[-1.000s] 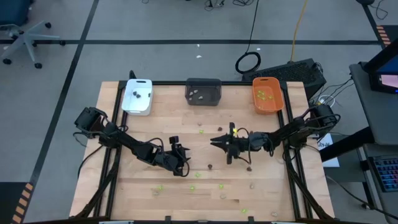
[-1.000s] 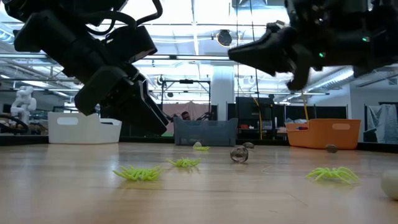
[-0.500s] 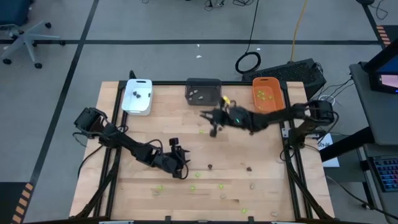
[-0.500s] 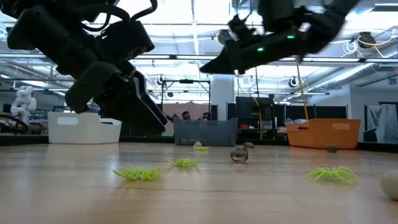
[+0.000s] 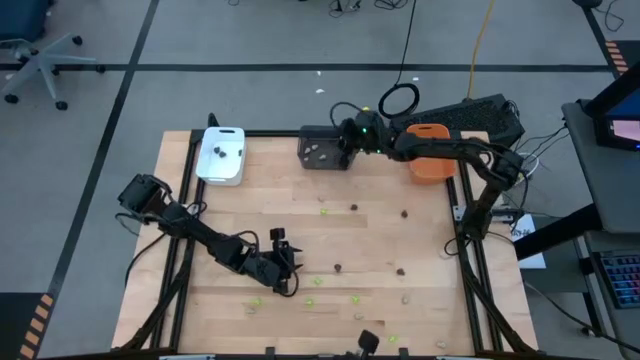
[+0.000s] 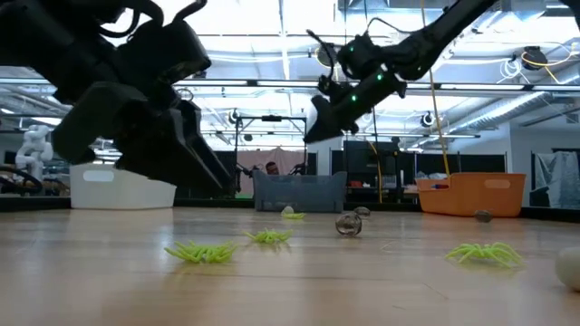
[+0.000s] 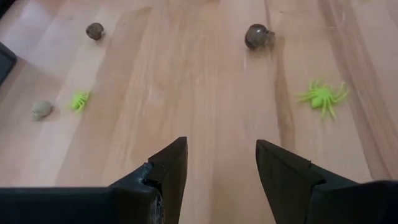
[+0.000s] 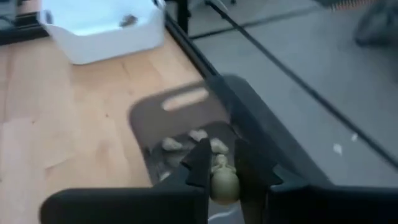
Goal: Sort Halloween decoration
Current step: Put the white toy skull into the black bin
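The decoration is tiny pieces scattered on the wooden table: lime green spiders (image 6: 204,252) (image 7: 323,96), dark brown balls (image 7: 257,36) (image 5: 338,268) and pale beige lumps (image 7: 41,110) (image 5: 405,297). My left gripper (image 7: 221,168) (image 5: 285,268) hovers open, low over bare wood near the table's middle, with the pieces ahead of its fingers. My right gripper (image 8: 225,165) (image 5: 345,140) is raised over the dark grey tray (image 8: 186,124) (image 5: 327,148) at the far edge, shut on one pale beige piece (image 8: 224,182). More beige pieces (image 8: 172,144) lie in that tray. My right gripper pinches the pale beige piece (image 8: 224,183) between its two fingertips (image 8: 199,163). The piece is lifted clear, above the inside of the dark grey tray.
A white tray (image 5: 221,153) with dark pieces stands at the far left and an orange tray (image 5: 430,155) with green pieces at the far right. A black frame (image 5: 470,250) edges the table. A small dark object (image 5: 368,342) sits at the near edge.
My right gripper has swung from the table's middle up and toward the far edge, ending above the dark grey tray. My left gripper has shifted a little toward the near edge, staying open. The pieces on the table have not moved.
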Robot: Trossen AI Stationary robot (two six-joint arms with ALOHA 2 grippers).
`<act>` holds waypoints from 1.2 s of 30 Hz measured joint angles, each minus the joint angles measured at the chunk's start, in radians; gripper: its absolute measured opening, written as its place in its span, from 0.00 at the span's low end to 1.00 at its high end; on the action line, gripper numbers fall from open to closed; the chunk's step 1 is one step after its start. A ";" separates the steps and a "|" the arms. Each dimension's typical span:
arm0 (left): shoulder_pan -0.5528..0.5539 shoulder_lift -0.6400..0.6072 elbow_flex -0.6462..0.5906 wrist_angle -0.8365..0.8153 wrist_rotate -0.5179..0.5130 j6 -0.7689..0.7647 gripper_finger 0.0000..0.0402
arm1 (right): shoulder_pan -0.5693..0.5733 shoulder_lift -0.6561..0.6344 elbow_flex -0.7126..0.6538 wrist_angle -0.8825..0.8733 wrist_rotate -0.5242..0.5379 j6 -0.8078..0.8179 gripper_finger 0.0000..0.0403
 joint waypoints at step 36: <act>-0.001 0.000 0.000 -0.036 -0.088 -0.022 0.47 | 0.696 -0.577 -0.244 -0.822 0.123 0.367 0.55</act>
